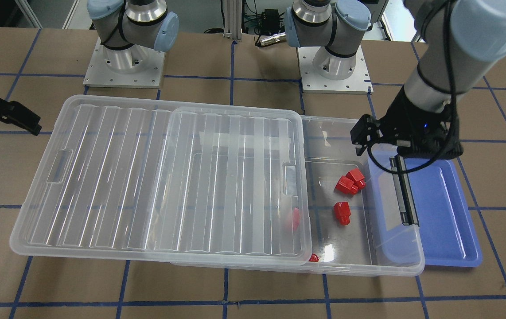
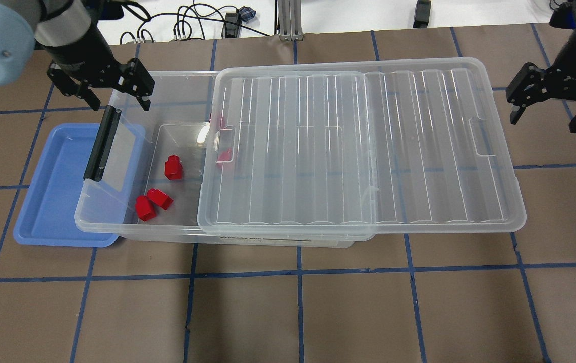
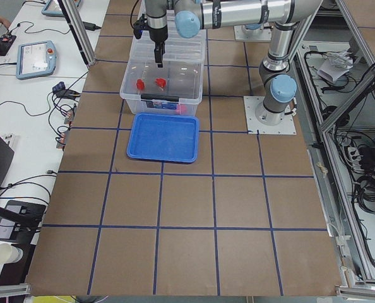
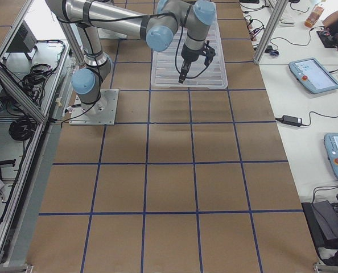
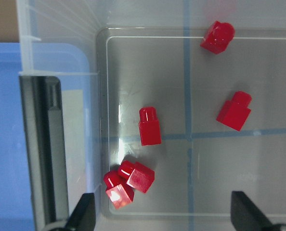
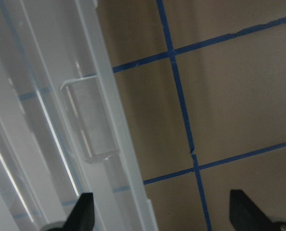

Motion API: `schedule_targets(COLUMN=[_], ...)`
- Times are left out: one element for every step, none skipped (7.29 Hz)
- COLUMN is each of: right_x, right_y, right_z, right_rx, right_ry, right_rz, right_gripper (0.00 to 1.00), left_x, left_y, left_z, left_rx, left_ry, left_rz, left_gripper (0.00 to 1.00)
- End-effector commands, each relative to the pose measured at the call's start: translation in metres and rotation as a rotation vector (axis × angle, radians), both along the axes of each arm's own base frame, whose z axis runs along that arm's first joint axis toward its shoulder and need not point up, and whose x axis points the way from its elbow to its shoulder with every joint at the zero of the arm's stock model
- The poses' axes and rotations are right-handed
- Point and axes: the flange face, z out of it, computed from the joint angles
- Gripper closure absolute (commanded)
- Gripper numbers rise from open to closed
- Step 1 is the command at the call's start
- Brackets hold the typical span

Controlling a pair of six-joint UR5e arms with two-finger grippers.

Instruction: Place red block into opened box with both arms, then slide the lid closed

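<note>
Blue plastic is met first at the far left of the overhead view: a blue tray (image 2: 51, 201), overlapped by the latch end of the box (image 2: 141, 231). Above that end the left gripper (image 2: 120, 104) is held with its jaws spread wide, and nothing is carried between them. The black latch bar (image 2: 100, 143) is seen just below it.

Next comes the uncovered stretch of the box floor. One red block (image 2: 172, 168) is lying there alone, and two more red blocks (image 2: 153, 203) are found touching each other near the front wall. Two further ones (image 2: 225, 155) are made out through the lid's edge. The placing step is therefore judged to be done.

Further right, the lid (image 2: 358, 151) is seen resting on the box, pushed well past its right end, so the left part is left uncovered. Closing is judged not yet begun.

At the far right, the right gripper (image 2: 545, 121) is hung just beyond the lid's outer short edge, jaws wide and unloaded. A slide of the lid towards the latch end is what remains.
</note>
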Motion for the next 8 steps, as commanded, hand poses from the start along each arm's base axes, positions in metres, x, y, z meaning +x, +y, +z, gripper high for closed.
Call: schedule_targets(right_x=[-0.059, -0.066, -0.059, -0.054, -0.040, -0.035, -0.027, -0.011], right_y=[-0.002, 0.003, 0.013, 0.011, 0.012, 0.010, 0.006, 0.003], right_z=[-0.038, -0.063, -0.073, -0.081, -0.082, -0.084, -0.086, -0.088], right_rx=[0.019, 0.011, 0.021, 0.017, 0.014, 0.003, -0.025, -0.038], right_ry=[-0.025, -0.032, -0.038, -0.037, -0.043, -0.041, -0.040, -0.055], right_rz=[0.021, 0.001, 0.004, 0.012, 0.031, 0.041, 0.054, 0.080], right_gripper=[0.00, 0.00, 0.00, 0.00, 0.00, 0.01, 0.01, 0.01], left_x=[-0.004, -0.007, -0.007, -0.011, -0.034, -0.037, -0.046, -0.049], left_y=[0.018, 0.027, 0.024, 0.030, 0.045, 0.045, 0.045, 0.057], left_z=[0.043, 0.052, 0.029, 0.009, 0.019, 0.018, 0.002, 0.001], left_rx=[-0.024, -0.044, -0.011, 0.025, -0.002, -0.069, -0.073, -0.084], left_ry=[0.004, 0.021, 0.033, 0.041, 0.029, 0.029, 0.031, 0.018], left_rz=[-0.022, -0.025, -0.013, -0.015, -0.066, -0.078, -0.098, -0.104], left_gripper=[0.00, 0.00, 0.00, 0.00, 0.00, 0.00, 0.00, 0.00])
